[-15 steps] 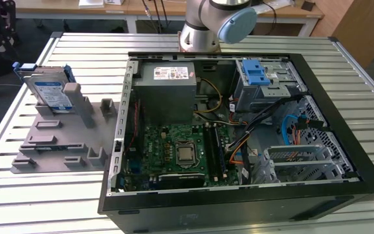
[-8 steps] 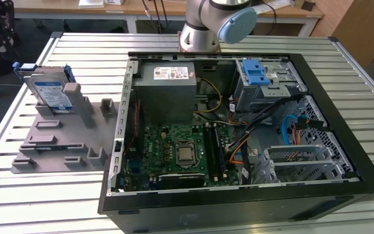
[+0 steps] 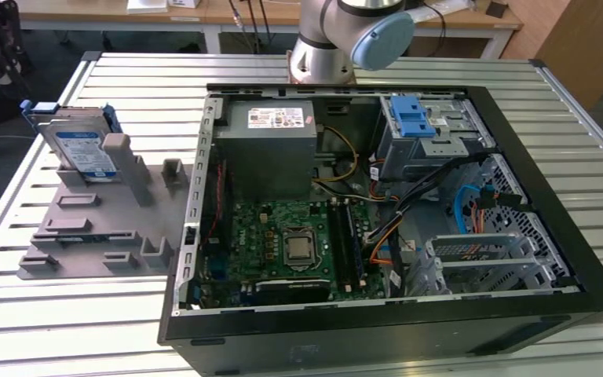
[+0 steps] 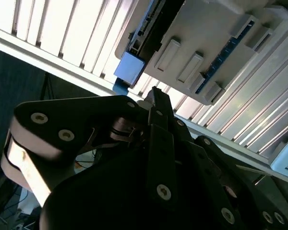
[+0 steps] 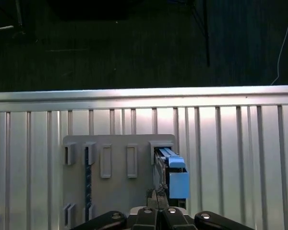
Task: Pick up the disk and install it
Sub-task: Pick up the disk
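The disk (image 3: 79, 145) stands on edge in a slot at the far end of the grey holder (image 3: 103, 220), on the exterior view's left; its blue-and-white label and blue rails show. In the first wrist view the disk (image 5: 175, 175) appears edge-on in the holder (image 5: 110, 191), with my gripper (image 5: 156, 199) hovering well above, close beside the disk's line. The fingers look pressed together with nothing between them. In the second wrist view the gripper (image 4: 158, 96) points toward the disk's blue rail end (image 4: 129, 67).
An open computer case (image 3: 553, 236) lies to the exterior view's right of the holder, with a grey drive cage and blue latch (image 3: 422, 129), a power supply (image 3: 270, 149) and a motherboard (image 3: 291, 243). Everything rests on a slatted metal table (image 3: 71, 330). The arm's base (image 3: 328, 47) stands behind the case.
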Available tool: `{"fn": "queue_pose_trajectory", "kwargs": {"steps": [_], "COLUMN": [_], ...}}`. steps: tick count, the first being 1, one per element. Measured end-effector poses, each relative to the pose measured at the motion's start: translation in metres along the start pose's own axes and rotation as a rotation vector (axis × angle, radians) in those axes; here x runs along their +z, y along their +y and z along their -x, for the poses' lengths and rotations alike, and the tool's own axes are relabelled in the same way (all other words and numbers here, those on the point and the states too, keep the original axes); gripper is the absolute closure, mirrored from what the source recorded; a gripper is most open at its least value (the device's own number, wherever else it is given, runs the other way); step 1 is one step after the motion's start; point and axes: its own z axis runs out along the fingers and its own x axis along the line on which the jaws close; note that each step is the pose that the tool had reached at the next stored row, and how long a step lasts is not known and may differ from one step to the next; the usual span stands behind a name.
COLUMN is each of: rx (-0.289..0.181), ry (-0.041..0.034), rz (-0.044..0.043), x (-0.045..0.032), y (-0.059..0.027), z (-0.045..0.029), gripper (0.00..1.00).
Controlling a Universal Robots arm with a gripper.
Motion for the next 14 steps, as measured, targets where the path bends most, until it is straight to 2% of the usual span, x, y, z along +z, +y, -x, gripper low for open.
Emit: {"fn": "queue_pose_trajectory", "kwargs": {"steps": [8, 11, 14], "rx": [-0.122, -0.124, -0.097], "ry": [0.0039, -0.005, -0.0058], "rz": [-0.0018, -0.0163, -0.0204], "x": [0.0021, 0.0031, 0.0054], "y": [0.0, 0.0019, 0.002], "z": [0.0, 0.0, 0.0002], "gripper": [0.89, 0.89, 0.89]}}
